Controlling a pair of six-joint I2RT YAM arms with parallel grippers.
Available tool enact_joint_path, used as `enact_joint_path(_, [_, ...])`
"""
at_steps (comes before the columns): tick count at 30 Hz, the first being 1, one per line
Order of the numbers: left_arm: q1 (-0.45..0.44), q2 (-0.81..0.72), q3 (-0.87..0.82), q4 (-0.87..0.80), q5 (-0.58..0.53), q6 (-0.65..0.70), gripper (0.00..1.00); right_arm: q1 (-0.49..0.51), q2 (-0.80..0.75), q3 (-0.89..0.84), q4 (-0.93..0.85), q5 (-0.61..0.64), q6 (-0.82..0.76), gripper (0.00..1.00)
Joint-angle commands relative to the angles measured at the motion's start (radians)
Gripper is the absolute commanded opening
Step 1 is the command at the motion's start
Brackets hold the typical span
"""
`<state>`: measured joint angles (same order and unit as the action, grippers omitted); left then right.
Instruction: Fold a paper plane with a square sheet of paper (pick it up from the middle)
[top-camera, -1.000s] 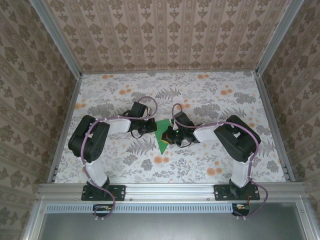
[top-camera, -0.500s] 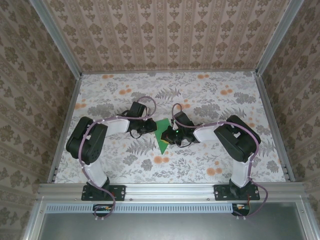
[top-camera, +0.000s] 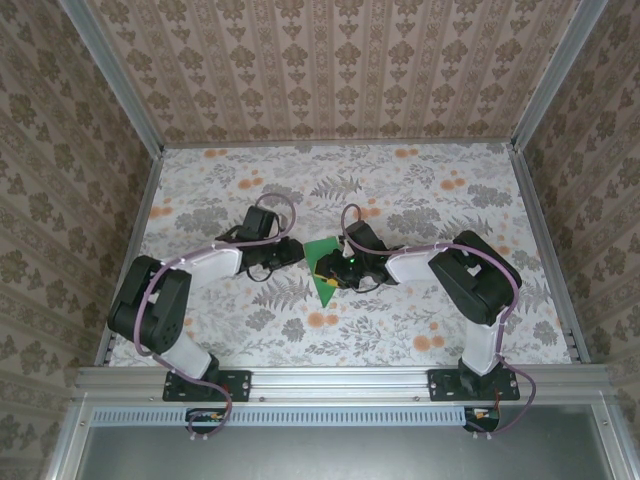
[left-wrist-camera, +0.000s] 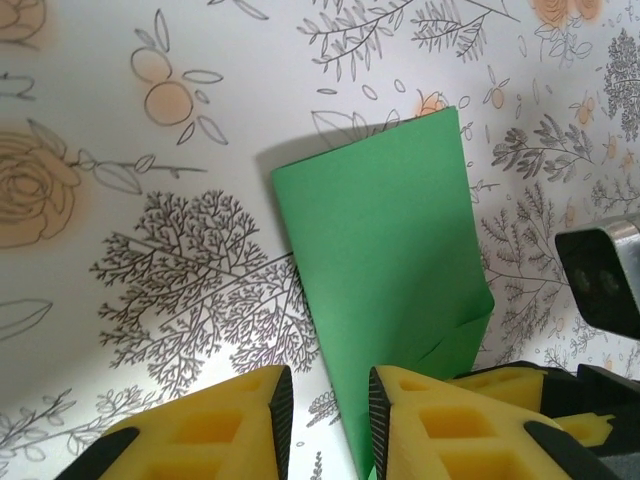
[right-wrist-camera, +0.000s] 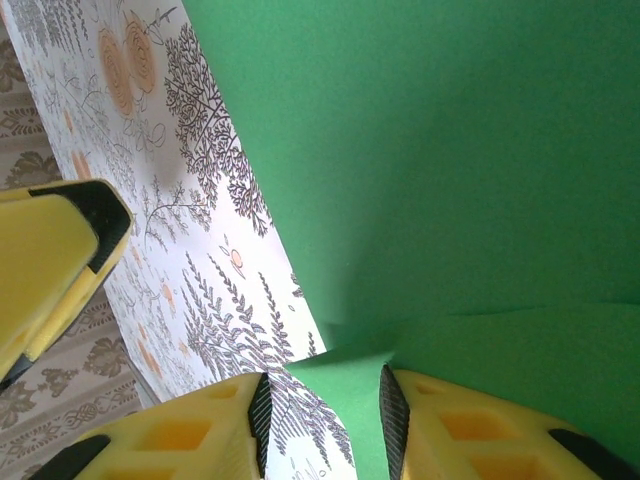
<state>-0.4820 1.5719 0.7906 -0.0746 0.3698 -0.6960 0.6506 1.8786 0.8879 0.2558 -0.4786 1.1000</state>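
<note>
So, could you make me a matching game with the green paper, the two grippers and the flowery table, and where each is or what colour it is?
1. folded bright green paper
2. left gripper
3. right gripper
4. floral table surface

A. white with grey leaves and orange blooms
B. at the paper's right side in the overhead view, open
C. mid-table, between both grippers
D. at the paper's left side in the overhead view, open

Pairs: 1-C, 2-D, 3-B, 4-A

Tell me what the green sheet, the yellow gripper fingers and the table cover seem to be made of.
The green sheet: thin matte paper, judging by its sharp fold and the flap lying flat. The left gripper's fingers: yellow moulded plastic or rubber, matte, with recessed pockets. The table cover: smooth sheet with a floral print; material unclear.
</note>
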Motion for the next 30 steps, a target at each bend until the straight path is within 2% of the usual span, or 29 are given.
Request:
enact_joint_path(1, [-0.002, -0.033, -0.026, 0.02, 0.022, -0.028, 0.28, 0.003, 0.027, -0.015, -0.09, 0.056, -0.002, 0.35])
enact_joint_path(7, [-0.046, -0.03, -0.043, 0.036, 0.049, -0.028, 0.18, 0.003, 0.026, -0.022, -0.105, 0.068, -0.004, 0.15])
enact_joint_path(10, [-0.07, -0.02, -0.045, 0.044, 0.059, -0.021, 0.16, 0.003, 0.026, -0.025, -0.105, 0.069, -0.004, 0.08])
enact_joint_path(20, [-0.105, 0.048, -0.031, 0.051, 0.087, 0.011, 0.19, 0.005, 0.024, -0.029, -0.09, 0.062, -0.002, 0.03])
enact_joint_path(30, [-0.124, 0.086, -0.01, 0.057, 0.104, 0.021, 0.13, 0.004, 0.021, -0.034, -0.079, 0.06, 0.001, 0.0])
